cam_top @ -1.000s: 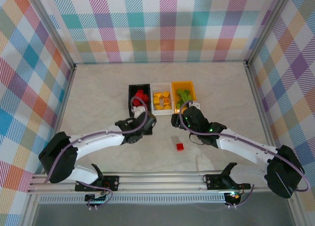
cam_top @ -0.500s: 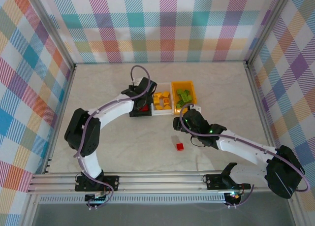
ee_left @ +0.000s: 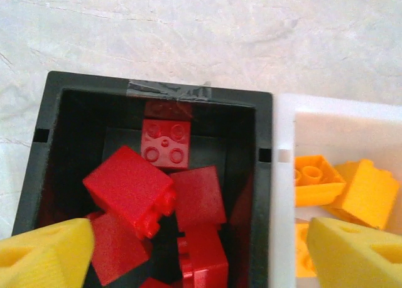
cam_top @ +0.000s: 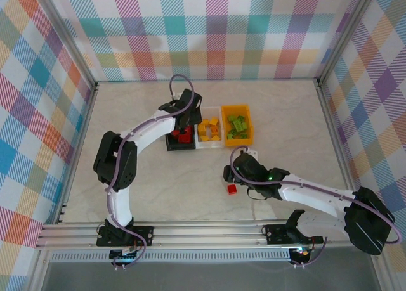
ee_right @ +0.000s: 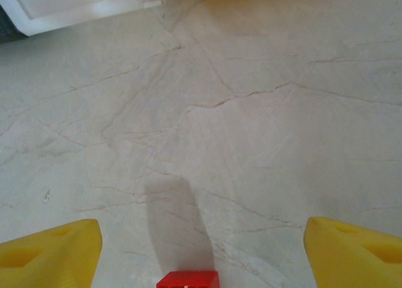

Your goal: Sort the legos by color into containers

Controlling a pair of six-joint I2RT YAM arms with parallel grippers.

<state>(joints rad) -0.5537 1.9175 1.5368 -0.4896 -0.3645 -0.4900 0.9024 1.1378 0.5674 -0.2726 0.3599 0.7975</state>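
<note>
Right wrist: red lego [ee_right: 187, 279] cropped at bottom edge; right gripper [ee_right: 201, 250], left gripper [ee_left: 201, 253] both spread, empty.

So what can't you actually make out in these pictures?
- Red plastic bricks in the black plastic bin: uncountable; the left gripper partly covers them from above, and the left wrist view's bottom edge and yellow fingertips cut off the lowest.
- Loose red brick on the table: the right wrist view's bottom edge cuts off most of it.
- Lime green bricks in the orange plastic bin: too small to count from above.
</note>
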